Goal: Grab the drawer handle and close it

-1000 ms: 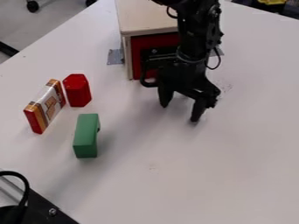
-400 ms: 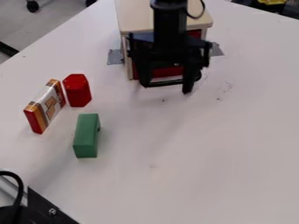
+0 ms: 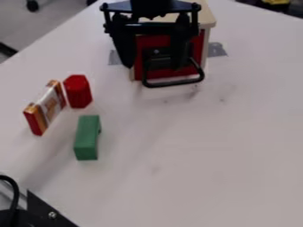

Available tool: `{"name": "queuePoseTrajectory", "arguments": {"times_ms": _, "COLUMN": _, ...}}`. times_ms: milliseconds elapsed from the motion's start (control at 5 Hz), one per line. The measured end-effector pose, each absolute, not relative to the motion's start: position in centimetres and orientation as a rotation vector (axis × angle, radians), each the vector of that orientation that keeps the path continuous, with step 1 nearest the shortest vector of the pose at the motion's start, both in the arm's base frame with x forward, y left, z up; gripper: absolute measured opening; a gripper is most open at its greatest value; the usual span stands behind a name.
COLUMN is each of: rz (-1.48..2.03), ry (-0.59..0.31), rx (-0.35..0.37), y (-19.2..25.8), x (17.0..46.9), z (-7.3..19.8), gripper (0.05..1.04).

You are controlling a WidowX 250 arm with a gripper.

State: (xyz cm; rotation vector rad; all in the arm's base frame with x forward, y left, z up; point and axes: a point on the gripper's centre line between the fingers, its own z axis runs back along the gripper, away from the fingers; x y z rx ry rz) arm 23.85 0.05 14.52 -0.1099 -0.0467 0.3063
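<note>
The claw [image 3: 153,67] hung wide open, gripping nothing — the handle [image 3: 172,84] sat just below its tips, the red drawer [image 3: 155,41] behind them — so a clean grab called for squaring up, lowering, pinching firmly, then pushing straight in.

A white table [image 3: 195,155] spans most of the view. At left, a red, white and orange box [image 3: 44,108] lies at a slant, its far end just beside a six-sided red block [image 3: 78,91]. Nearer the viewer, apart from both, is a green block [image 3: 87,137]. Farther back are two patches of gray tape [image 3: 216,49]. In the lower left corner, a black cable [image 3: 17,188] curves near a black panel [image 3: 44,210] with a silver bolt [image 3: 52,215]. Beyond the table, upper left, a black caster [image 3: 33,5] sits on gray floor [image 3: 59,22].
</note>
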Motion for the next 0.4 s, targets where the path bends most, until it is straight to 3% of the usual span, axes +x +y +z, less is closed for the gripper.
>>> {"name": "queuePoseTrajectory", "arguments": {"times_ms": 400, "rz": 0.205, "ry": -0.069, "rx": -0.078, "y": -0.51, "x": 23.12, "z": 14.06, "gripper": 0.992}}
